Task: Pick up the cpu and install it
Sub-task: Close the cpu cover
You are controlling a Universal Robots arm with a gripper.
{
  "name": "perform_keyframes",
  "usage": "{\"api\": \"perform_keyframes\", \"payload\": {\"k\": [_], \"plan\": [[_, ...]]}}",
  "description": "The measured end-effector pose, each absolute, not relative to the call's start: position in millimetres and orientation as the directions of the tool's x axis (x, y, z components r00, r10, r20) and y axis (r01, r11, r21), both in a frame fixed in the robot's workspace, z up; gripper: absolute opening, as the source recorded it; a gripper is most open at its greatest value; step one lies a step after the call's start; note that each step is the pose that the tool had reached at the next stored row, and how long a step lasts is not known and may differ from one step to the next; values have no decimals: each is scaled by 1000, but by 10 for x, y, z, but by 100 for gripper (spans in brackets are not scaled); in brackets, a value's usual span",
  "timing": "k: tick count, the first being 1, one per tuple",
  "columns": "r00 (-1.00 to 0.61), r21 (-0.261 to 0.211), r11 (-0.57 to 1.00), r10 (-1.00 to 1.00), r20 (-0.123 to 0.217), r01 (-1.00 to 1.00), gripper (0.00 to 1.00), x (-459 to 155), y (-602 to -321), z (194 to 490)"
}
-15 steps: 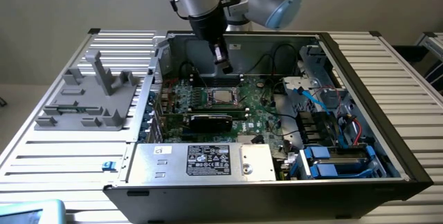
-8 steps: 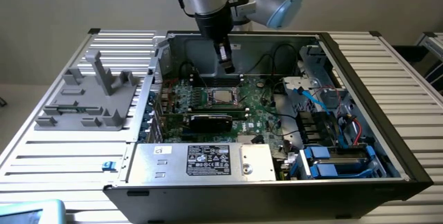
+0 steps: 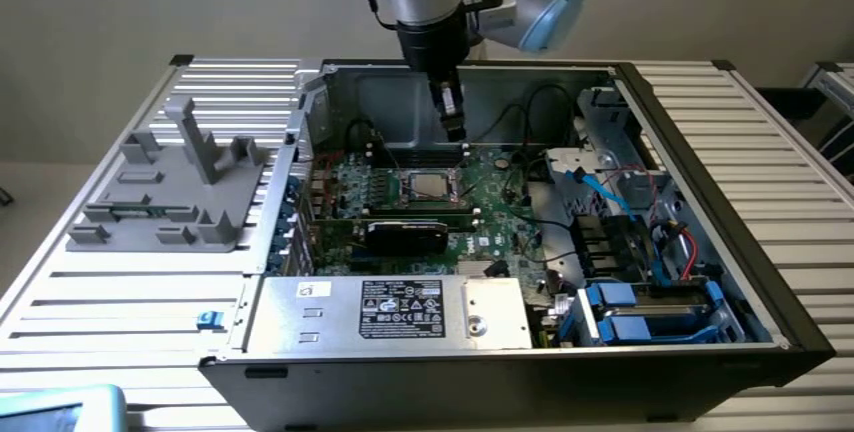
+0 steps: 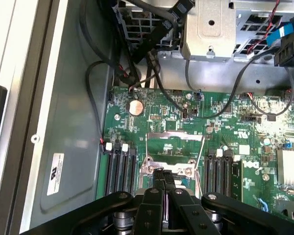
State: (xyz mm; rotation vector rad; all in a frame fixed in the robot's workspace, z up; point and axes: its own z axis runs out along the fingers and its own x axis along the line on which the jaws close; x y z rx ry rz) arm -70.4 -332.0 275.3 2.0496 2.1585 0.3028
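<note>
The cpu (image 3: 430,185), a small square chip with a dull silver top, lies flat inside the metal socket frame (image 3: 430,171) on the green motherboard (image 3: 501,202) of the open computer case. My gripper (image 3: 451,120) hangs above the board, just beyond the socket and clear of the chip. In the wrist view the gripper (image 4: 164,171) has its two dark fingers pressed together with nothing visible between them. They hover over the socket frame (image 4: 175,139), hiding most of its middle.
A large silver box with a black-and-white label (image 3: 387,307) fills the case's near side. Blue drive bays (image 3: 641,307) and cables (image 3: 601,192) sit at the exterior view's right. A grey fixture (image 3: 174,192) stands on the slatted table at the left. Memory slots (image 4: 120,169) flank the socket.
</note>
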Motion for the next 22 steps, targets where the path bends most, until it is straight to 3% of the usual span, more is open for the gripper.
{"api": "perform_keyframes", "payload": {"k": [9,22], "plan": [[-53,178,46,998,34,983,11,-538,-3350,2763],[-52,144,46,998,41,989,11,-320,-3376,2765]]}}
